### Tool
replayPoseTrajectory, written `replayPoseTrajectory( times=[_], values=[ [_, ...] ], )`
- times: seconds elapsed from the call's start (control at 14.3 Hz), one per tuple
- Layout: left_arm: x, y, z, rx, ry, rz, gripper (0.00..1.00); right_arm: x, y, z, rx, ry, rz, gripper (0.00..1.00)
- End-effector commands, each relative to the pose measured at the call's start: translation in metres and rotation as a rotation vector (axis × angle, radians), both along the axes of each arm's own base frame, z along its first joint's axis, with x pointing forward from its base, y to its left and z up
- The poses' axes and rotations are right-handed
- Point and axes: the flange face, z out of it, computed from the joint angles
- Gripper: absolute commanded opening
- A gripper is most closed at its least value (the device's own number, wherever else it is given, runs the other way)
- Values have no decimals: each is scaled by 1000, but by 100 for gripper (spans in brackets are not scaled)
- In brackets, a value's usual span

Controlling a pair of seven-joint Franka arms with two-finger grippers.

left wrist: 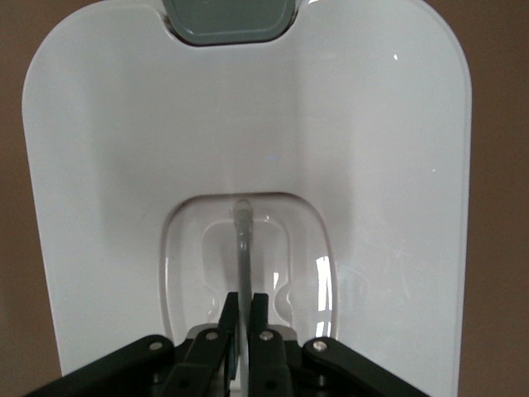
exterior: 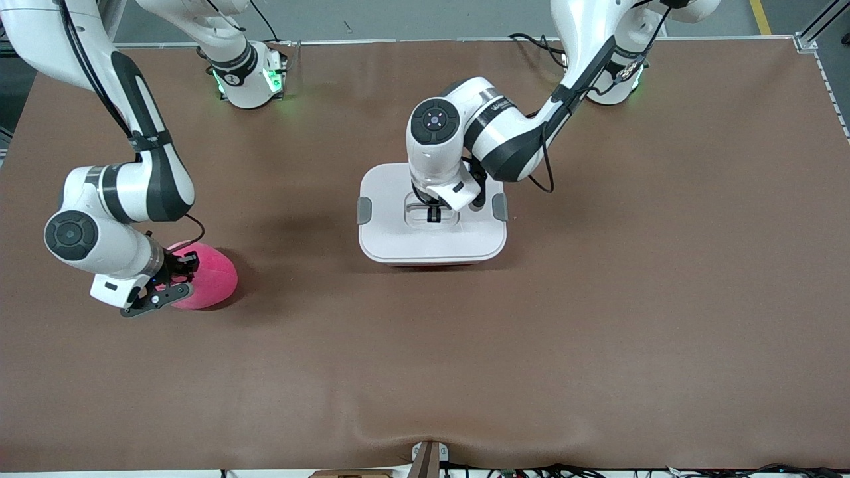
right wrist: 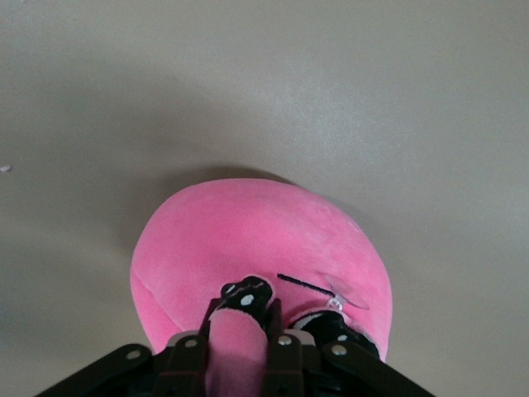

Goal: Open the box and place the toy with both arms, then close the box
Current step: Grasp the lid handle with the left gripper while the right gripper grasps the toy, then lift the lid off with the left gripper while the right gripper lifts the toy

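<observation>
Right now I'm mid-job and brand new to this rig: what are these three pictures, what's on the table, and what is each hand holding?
You see two white robot arms at a brown table. The large picture comes from a high camera facing them; the other two come from cameras on each arm's wrist.

Two things lie on the table: a box with its white lid still on and grey side clips, and a pink plush toy toward the right arm's end of the table, slightly nearer the front camera than the box.

The left hand is down in the lid's recessed centre, its fingers shut on the thin grey handle. The right hand is down at the toy, and its wrist view shows the fingers pinching a fold of pink plush. Neither the lid nor the toy looks lifted.
</observation>
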Motion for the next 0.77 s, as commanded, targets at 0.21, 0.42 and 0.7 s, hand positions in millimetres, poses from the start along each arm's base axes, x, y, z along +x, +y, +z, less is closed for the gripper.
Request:
replayPoseTrajectory(
  times=[0.21, 0.42, 0.7],
  values=[
    [-5, 4, 24, 11, -30, 9, 0, -2, 4, 6, -8, 20, 66, 0],
    [-1, 13, 37, 15, -27, 23, 0, 2, 7, 28, -5, -9, 152, 0],
    [7, 24, 47, 19, -29, 40, 0, 0, 23, 59, -6, -44, 255, 0]
  ],
)
